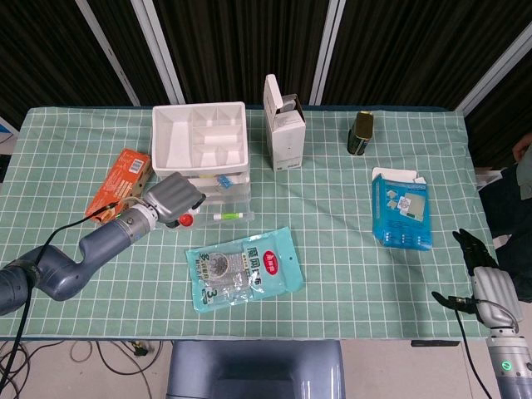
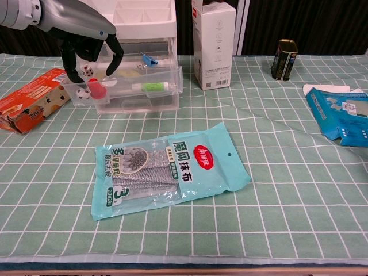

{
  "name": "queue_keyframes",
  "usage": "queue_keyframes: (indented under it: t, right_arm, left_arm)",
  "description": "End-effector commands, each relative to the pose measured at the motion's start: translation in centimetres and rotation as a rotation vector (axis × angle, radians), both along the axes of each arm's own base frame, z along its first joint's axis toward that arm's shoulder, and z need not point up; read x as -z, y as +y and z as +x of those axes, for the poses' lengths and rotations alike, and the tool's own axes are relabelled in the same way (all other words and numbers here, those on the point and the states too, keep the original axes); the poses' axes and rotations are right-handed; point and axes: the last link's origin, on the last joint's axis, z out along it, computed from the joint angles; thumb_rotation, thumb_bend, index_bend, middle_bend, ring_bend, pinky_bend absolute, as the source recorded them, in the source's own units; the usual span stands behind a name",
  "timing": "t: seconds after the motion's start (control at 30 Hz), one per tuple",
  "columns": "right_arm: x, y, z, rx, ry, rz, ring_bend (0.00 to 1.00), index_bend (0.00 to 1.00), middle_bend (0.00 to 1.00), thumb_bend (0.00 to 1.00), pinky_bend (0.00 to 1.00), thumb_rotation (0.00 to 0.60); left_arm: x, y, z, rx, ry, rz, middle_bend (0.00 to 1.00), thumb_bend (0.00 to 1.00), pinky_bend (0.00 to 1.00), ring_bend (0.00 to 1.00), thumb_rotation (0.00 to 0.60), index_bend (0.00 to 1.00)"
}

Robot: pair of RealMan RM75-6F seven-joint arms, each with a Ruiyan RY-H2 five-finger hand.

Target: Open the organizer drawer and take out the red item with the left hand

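The white organizer [image 1: 202,141] [image 2: 144,23] stands at the back left with its clear lower drawer [image 1: 218,209] [image 2: 129,86] pulled out. A small red item [image 1: 188,220] [image 2: 95,87] lies at the drawer's left end beside white dice [image 2: 83,94]. My left hand [image 1: 173,199] [image 2: 86,34] hangs just over that end, its dark fingers [image 2: 112,60] spread and reaching down around the red item without plainly touching it. My right hand [image 1: 480,264] rests off the table's right front corner and holds nothing that I can see.
An orange box [image 1: 121,182] [image 2: 31,99] lies left of the drawer. A teal cloth packet [image 1: 243,268] [image 2: 167,167] lies in front. A white carton [image 1: 283,125] [image 2: 214,43], a dark can [image 1: 360,133] [image 2: 284,60] and a blue box [image 1: 401,209] [image 2: 344,115] stand farther right.
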Motion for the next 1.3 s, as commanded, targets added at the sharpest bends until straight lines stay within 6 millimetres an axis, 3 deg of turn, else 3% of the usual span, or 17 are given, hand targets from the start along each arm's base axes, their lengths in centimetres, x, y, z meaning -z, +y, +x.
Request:
queue_keyframes:
  t: [0.03,1.3]
  right_arm:
    - [-0.01,0.0,0.0,0.0,-0.001,-0.001,0.0,0.0,0.0,0.0,0.22,0.6]
    - [-0.06,0.07,0.02,0.005,-0.022,0.0,0.0,0.0,0.0,0.01,0.22,0.6]
  left_arm:
    - [0.19,-0.02,0.09,0.001,0.001,-0.006,1.0,0.14,1.0,1.0,0.6,0.47]
    - [0.76,-0.04,0.5,-0.004,0.032,-0.025,1.0,0.25,1.0,1.0,0.6,0.48]
